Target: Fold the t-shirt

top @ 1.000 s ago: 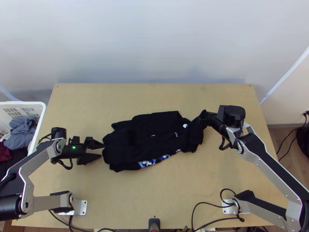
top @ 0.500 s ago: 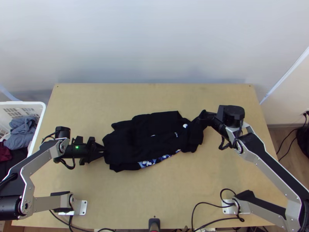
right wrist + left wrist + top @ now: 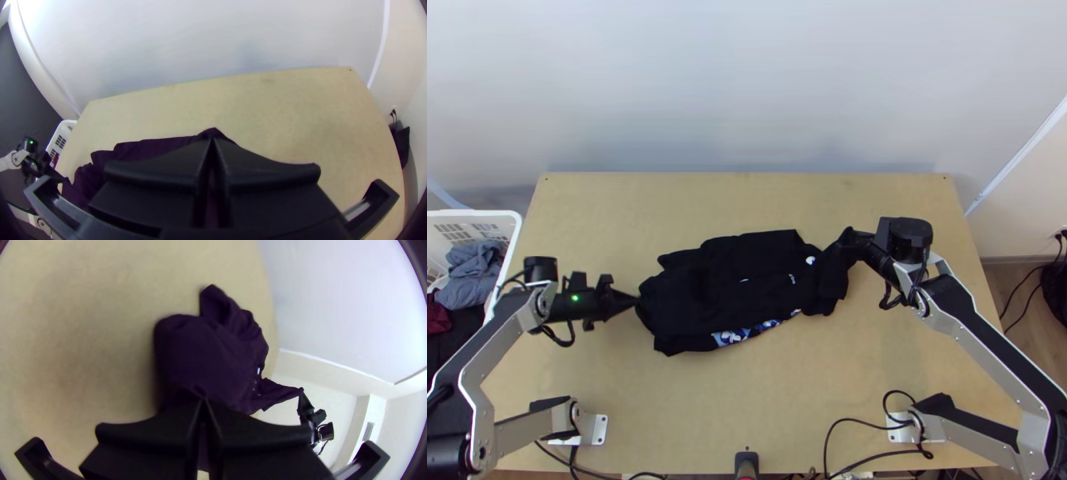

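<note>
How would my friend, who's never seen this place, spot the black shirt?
On the light wooden table, the black t-shirt lies bunched between two robot arms, pinched at either end by the left fingers and right fingers. A blue-and-white patterned strip along its near edge sets it apart from the grey-blue and dark red clothes in the white basket.

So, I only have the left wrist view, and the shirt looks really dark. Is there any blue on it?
Observer: Yes, in the top view there's a blue-and-white patch along the lower edge of the shirt.
Operator: Cool! And is there a laundry basket anywhere?
Observer: Yes, a white basket is beside the table, at the left of the top view.
</note>
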Controlling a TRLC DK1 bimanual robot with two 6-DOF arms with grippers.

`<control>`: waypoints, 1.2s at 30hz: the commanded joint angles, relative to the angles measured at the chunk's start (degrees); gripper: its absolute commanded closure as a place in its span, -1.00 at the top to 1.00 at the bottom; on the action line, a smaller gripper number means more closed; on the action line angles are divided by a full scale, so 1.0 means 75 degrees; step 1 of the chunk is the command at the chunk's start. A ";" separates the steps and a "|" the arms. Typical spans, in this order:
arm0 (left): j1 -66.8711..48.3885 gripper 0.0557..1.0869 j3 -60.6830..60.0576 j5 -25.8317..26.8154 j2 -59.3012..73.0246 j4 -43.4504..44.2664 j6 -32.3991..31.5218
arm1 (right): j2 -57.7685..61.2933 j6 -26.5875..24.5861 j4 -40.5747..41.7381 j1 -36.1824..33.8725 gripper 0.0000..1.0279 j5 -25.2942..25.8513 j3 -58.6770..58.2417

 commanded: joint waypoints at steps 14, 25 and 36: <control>0.0595 -0.92 0.3035 -0.2364 -0.0331 -0.0440 0.0476 | -0.0363 -0.1138 -0.3055 -0.0845 -0.93 0.0176 0.2146; 0.0571 -0.92 0.5273 -0.4849 -0.0413 -0.0815 0.2339 | 0.0047 -0.1349 -0.4695 -0.1771 -0.93 0.0176 0.3856; 0.0196 -0.92 0.7875 -0.7228 -0.0003 -0.1436 0.3839 | 0.0492 -0.0974 -0.4344 -0.2157 -0.94 0.0575 0.5204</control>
